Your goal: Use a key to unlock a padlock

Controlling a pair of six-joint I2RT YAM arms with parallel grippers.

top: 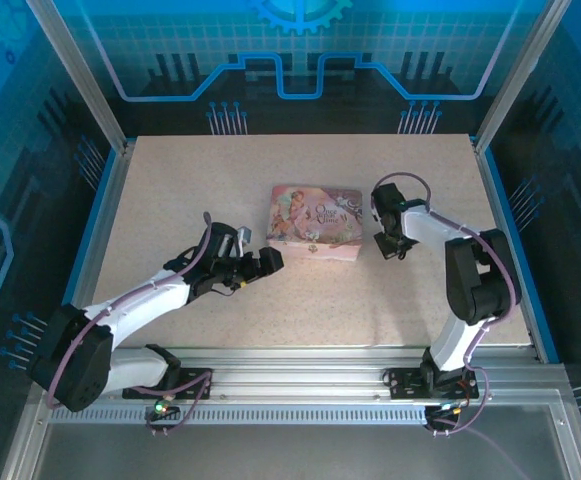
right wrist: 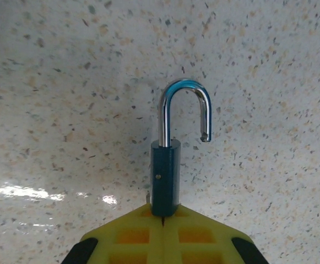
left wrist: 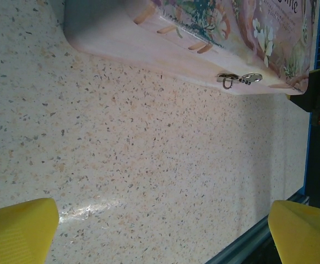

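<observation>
One step looks complete: the padlock [right wrist: 165,176], gripped by its body in the right gripper's [right wrist: 164,212] closed fingers just right of the box [top: 315,222], has its shackle end standing free, so I judge little remains, while the left gripper [left wrist: 160,231], fully spread and empty, faces the box's silver clasp [left wrist: 238,79], unobstructed.

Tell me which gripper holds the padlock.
The right gripper: it is shut on the dark body of the padlock. The left gripper stands wide open, holding nothing.
</observation>
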